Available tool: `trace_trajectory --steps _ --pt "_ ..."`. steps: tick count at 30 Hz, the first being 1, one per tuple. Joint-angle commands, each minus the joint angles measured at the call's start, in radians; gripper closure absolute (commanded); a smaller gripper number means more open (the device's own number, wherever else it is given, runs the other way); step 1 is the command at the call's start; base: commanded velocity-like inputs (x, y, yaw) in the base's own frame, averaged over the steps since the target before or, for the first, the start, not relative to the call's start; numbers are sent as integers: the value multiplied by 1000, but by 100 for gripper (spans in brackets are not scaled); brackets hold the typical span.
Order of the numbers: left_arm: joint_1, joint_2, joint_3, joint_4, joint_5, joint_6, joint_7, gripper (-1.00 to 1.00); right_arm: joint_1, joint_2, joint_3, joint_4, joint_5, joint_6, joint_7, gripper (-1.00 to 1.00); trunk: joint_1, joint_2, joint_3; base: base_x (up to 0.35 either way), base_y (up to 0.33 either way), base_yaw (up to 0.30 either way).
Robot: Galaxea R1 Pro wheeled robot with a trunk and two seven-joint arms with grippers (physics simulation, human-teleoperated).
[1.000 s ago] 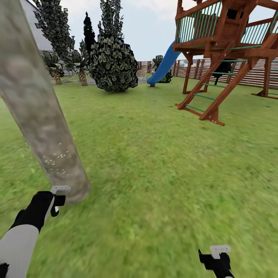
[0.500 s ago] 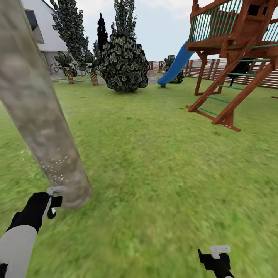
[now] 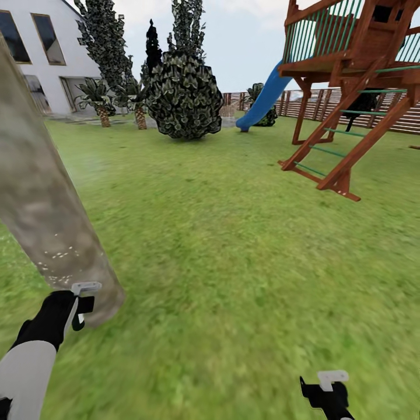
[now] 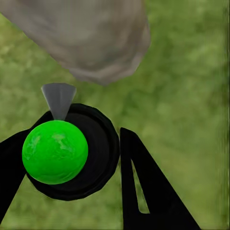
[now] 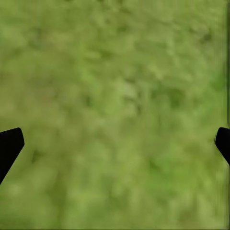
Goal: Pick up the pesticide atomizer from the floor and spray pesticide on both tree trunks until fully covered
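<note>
One tree trunk (image 3: 41, 210), thick and mottled grey-beige, leans across the left of the head view, with pale pesticide specks (image 3: 58, 256) low on its bark. My left gripper (image 3: 76, 306) is shut on the pesticide atomizer (image 3: 85, 297), whose grey nozzle faces the trunk's base just ahead. In the left wrist view the atomizer (image 4: 55, 151) shows a bright green ball on a black body between the fingers (image 4: 139, 187), with the trunk's base (image 4: 91, 38) close beyond it. My right gripper (image 3: 326, 388) hangs open over grass at the lower right, holding nothing (image 5: 115, 143).
Green lawn (image 3: 233, 245) spreads ahead. A wooden playhouse (image 3: 350, 87) with a blue slide (image 3: 262, 99) stands at the right, before a slatted fence (image 3: 391, 116). A dark round bush (image 3: 184, 96), short palms (image 3: 102, 102) and a white house (image 3: 41, 58) lie far back.
The camera has moved a little: the trunk now sits further left and lower, and the white house has come into sight. Both arms hold the same pose.
</note>
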Motion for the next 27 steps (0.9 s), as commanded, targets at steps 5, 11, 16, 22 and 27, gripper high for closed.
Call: trace_trajectory --steps 5,11,16,22,27 --pt "0 -1 0 0 0 0 0 100 0 1 0 0 0 0 0 -100 0 0 0 166 -236 46" --pt "0 -1 0 -2 0 0 -1 100 0 1 0 0 0 0 0 -100 0 0 3 136 -252 262" --pt "0 0 2 -8 1 0 0 100 0 2 0 1 0 0 0 -100 0 0 7 128 -256 251" --pt "0 2 16 -13 55 -3 0 100 0 2 0 2 0 0 0 -100 0 0 13 143 -256 245" --pt "0 2 20 -6 65 -6 0 100 0 2 0 2 0 0 0 -100 0 0 17 -82 -179 238"
